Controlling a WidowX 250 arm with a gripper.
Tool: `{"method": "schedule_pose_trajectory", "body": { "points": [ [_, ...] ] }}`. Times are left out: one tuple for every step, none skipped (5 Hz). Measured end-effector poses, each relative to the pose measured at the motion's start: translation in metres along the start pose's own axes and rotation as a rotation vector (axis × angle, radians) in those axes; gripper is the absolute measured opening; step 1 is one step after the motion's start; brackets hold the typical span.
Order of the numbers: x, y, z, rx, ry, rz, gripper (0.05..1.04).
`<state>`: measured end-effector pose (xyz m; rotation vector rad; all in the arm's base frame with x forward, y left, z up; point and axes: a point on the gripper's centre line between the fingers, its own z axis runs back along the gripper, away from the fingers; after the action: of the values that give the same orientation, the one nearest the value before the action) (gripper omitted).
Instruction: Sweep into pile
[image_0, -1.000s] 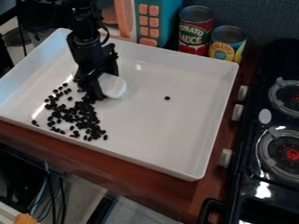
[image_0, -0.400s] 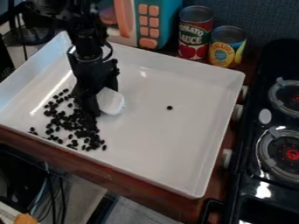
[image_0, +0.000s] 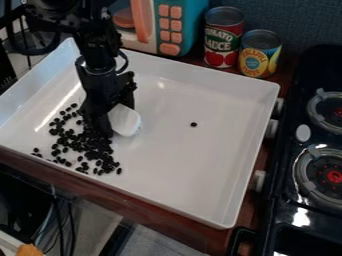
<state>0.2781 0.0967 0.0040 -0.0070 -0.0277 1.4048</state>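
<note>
In the camera view, your arm comes down from the upper left of the frame, and the black gripper (image_0: 105, 117) hangs over the left half of the white tray (image_0: 180, 172). You have it clamped on a white, rounded tool (image_0: 125, 121), which sticks out to the right of the gripper, low over the tray floor.

Your black beans (image_0: 87, 145) lie in the left part of the tray, below and to the left of the gripper. They are packed closest in the middle of the patch and looser along its upper and left edges, with a few strays by the tray's near wall. One lone bean (image_0: 193, 124) sits well apart from the rest, right of the tool, near the middle of the frame.

Behind the tray, along the top of the frame, you have a teal toy microwave (image_0: 192, 22) with orange buttons. Just right of it stand a red and green can (image_0: 222, 37) and a shorter yellow and blue can (image_0: 259, 54), both upright and side by side. The black stove (image_0: 284, 215) runs down your right edge, its round burners facing up. The tray rests on a reddish-brown wooden counter (image_0: 143, 207).
</note>
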Motion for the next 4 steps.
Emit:
{"method": "schedule_pose_trajectory", "body": {
  "points": [
    [-0.002, 0.000, 0.002, 0.014, 0.016, -0.005, 0.729],
    [-0.004, 0.000, 0.007, 0.053, 0.030, 0.021, 0.729],
    [-0.003, -0.002, 0.013, 0.069, 0.044, 0.077, 0.729],
    [0.003, 0.005, 0.012, 0.083, 0.047, 0.132, 0.729]
  ]
}}
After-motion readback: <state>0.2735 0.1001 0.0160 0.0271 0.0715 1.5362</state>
